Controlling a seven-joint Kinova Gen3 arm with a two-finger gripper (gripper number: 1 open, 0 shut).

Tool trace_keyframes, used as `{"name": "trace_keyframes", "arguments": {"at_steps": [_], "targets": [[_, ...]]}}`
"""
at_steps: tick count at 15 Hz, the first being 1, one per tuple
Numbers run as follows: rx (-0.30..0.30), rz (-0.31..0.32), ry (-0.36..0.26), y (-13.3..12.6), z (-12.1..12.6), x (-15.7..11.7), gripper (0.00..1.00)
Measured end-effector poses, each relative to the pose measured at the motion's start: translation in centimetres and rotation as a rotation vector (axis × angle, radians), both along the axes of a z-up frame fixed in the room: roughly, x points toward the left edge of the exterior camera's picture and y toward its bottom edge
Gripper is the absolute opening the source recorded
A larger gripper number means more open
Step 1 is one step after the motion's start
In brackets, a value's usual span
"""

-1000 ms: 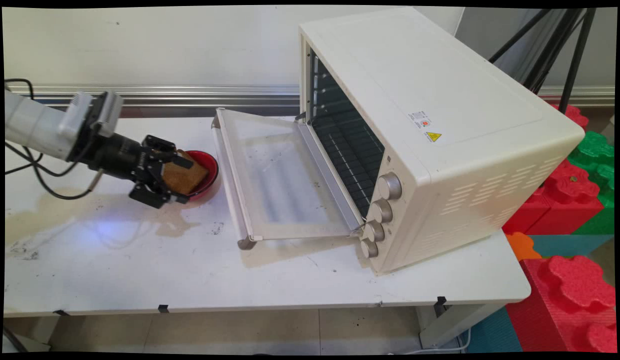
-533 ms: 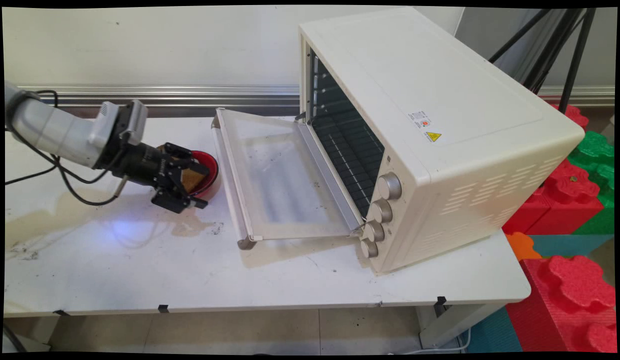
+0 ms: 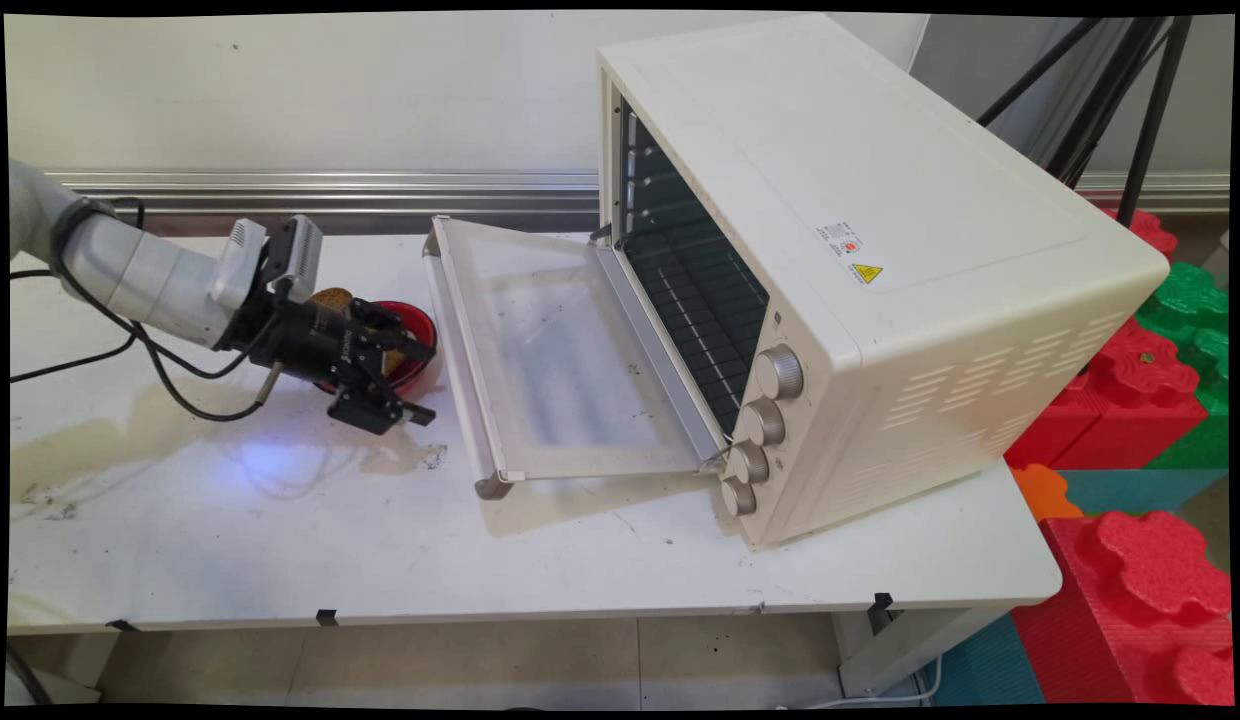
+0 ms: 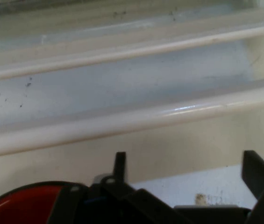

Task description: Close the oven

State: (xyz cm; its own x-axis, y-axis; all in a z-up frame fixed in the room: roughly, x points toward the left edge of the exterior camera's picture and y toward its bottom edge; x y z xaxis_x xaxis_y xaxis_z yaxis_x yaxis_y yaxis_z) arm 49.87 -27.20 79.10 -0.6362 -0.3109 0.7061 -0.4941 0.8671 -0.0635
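- The table [image 3: 540, 560] is white, with dark smudges and a brownish stain on its left part.
- Behind the table there is a pale wall [image 3: 310, 90] with a metal rail [image 3: 380, 185] along its bottom.
- A big cream oven [image 3: 880, 250] stands on the right part of the table, and its door [image 3: 550, 350] is folded down flat toward the left. The dark racks inside are visible.
- Red and green foam blocks [image 3: 1150, 420] are piled to the right of the table, and black tripod legs [image 3: 1110, 90] stand behind the oven.
- The arm comes in low from the left and is tilted well down, pointing right toward the oven door.
- The gripper [image 3: 405, 380] is just above the table, at the near side of a red bowl [image 3: 415, 335]; its two fingers [image 4: 118, 165] are spread apart and hold nothing.
- A brown slice of bread [image 3: 332, 297] lies in the bowl, partly hidden behind the arm.
- In the hand view the bowl's [image 4: 24, 205] red rim is at the lower left, and the door's [image 4: 122, 84] edge and handle bar cross the view ahead.
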Motion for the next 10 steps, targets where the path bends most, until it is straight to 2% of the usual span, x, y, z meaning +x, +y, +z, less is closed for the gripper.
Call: {"name": "trace_keyframes", "arguments": {"at_steps": [1, 2, 10], "targets": [[0.000, -0.001, 0.001, -0.07, -0.17, -0.20, 1.00], [0.000, -0.002, 0.001, -0.12, -0.31, -0.39, 0.00], [-0.007, 0.000, 0.001, -0.53, -0.93, -1.10, 0.00]]}}
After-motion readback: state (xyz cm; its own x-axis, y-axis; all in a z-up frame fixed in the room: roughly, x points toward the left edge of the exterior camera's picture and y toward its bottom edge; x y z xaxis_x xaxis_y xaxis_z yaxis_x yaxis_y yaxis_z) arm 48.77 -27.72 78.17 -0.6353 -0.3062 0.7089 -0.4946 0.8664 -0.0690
